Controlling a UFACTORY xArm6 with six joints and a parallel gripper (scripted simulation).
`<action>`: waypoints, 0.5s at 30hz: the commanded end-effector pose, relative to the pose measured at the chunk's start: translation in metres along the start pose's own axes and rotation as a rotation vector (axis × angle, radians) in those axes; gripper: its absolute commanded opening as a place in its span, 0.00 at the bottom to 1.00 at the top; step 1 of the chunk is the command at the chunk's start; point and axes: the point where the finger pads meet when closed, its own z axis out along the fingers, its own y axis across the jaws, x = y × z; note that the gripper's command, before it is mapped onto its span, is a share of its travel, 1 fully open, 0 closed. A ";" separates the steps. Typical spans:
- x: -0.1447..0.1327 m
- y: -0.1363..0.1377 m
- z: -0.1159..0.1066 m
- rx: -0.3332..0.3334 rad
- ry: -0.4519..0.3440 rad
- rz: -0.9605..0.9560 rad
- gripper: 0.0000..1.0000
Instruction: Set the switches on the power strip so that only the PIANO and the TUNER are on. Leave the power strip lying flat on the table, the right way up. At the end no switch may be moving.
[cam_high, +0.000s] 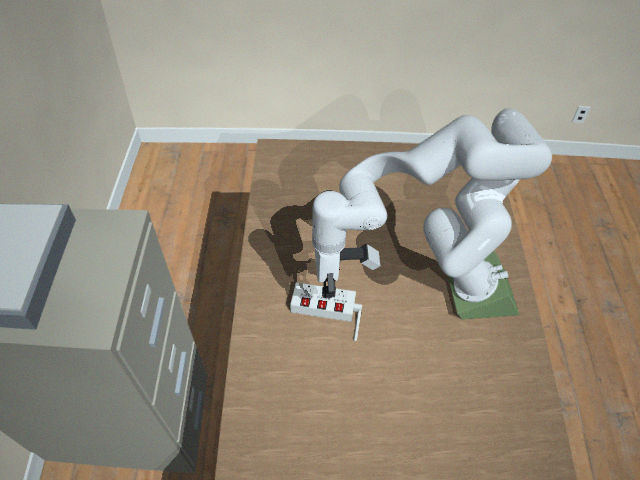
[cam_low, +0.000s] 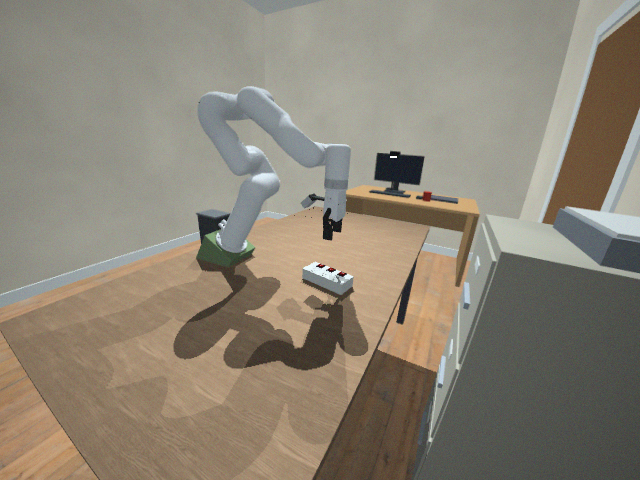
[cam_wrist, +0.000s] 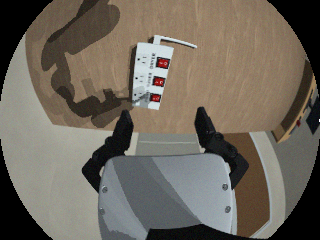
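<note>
A white power strip (cam_high: 347, 296) (cam_low: 325, 277) (cam_wrist: 142, 67) lies flat and right way up on the wooden table (cam_high: 387, 392) (cam_low: 155, 330), near its edge. It has three red rocker switches in a row (cam_high: 322, 304) (cam_low: 330, 269) (cam_wrist: 159, 82). Their labels are too small to read, and I cannot tell which are on. A short white cord stub (cam_high: 356, 322) (cam_wrist: 176, 42) sticks out of one end. My gripper (cam_high: 328, 287) (cam_low: 328, 233) (cam_wrist: 163, 116) is open and empty. It points straight down and hangs well above the strip, over its middle.
A grey filing cabinet (cam_high: 77, 335) (cam_low: 516, 361) stands beside the table edge nearest the strip. The arm's green base (cam_high: 485, 307) (cam_low: 224, 254) sits on the table. A desk with a monitor (cam_low: 399, 169) stands beyond the table.
</note>
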 end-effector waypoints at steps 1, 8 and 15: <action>-0.005 -0.001 0.002 -0.005 -0.003 -0.189 1.00; -0.011 -0.002 0.008 -0.002 -0.004 -0.450 1.00; -0.018 -0.005 0.017 0.011 -0.004 -0.739 1.00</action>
